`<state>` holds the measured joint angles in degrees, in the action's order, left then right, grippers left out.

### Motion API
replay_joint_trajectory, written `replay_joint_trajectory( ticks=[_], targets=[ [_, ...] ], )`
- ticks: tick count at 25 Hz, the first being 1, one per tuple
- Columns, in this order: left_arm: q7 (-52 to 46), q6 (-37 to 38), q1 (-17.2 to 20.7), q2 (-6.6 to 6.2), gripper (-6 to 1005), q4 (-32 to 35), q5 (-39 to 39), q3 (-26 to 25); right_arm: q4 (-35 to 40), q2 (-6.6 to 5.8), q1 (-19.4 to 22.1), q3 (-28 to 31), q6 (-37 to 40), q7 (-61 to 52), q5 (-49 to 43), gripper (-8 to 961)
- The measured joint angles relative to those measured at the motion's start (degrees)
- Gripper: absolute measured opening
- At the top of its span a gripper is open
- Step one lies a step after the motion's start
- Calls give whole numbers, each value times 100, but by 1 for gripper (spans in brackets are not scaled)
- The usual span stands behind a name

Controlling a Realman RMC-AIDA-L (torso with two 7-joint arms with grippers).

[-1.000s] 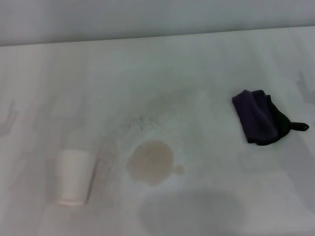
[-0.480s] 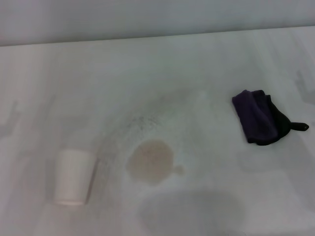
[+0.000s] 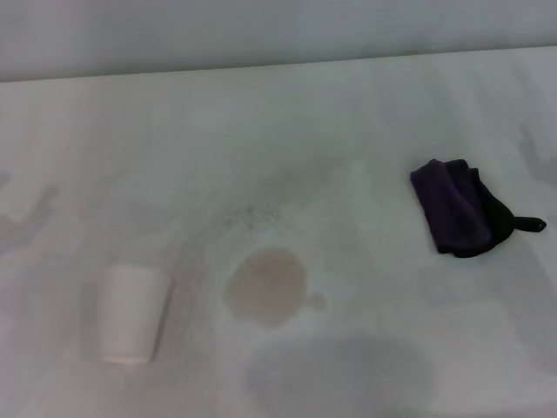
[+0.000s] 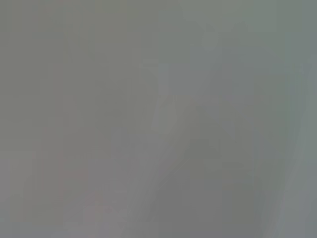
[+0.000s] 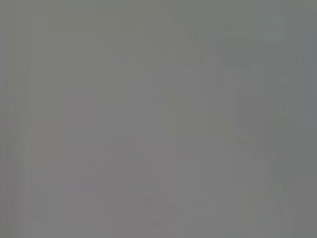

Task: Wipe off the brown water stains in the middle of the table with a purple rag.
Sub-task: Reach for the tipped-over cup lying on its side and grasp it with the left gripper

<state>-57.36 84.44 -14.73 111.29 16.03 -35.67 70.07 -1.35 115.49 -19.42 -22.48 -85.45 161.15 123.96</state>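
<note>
In the head view the brown water stains [image 3: 267,286] form a pale tan roundish puddle near the middle of the white table [image 3: 287,131], with a small blob at its right edge. The purple rag [image 3: 459,208] lies folded at the right, a black edge and a little black tail pointing right. Nothing touches the rag or the puddle. Neither gripper shows in the head view. Both wrist views are plain grey and show no object or finger.
A white paper cup [image 3: 129,313] lies on its side at the front left, left of the puddle. A large faint grey shadow patch [image 3: 339,374] lies on the tabletop in front of the puddle. The table's far edge runs along the top.
A faint grey shadow at the table's far left edge has shifted a little. The rag, the puddle and the cup have not moved.
</note>
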Motion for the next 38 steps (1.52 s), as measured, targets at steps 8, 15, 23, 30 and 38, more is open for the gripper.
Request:
replay_joint_trajectory(
  ticks=[8,15,23,30,38],
  targets=[
    [-3160,-663,609,-269,887,2499,-2546,-419,-76,0,0,4,12,-18,-4,691],
    [-6279,-582,498,-135,884,4368,-5520,-1285,-84,0,4,1,0,-21,-4,690],
    [-8493,633,-191,-336,884,5146,-7284,-1528,-85,0,-4,16,21,-23,7,690],
    [-9434,1382,-698,-573,885,5046,-7850,-2040,-154,8,-44,-13,-4,-23,0,690],
    [-9920,1915,-1317,-708,884,4533,-8901,-1980,-357,33,-77,-37,-25,-23,-10,690]
  ],
)
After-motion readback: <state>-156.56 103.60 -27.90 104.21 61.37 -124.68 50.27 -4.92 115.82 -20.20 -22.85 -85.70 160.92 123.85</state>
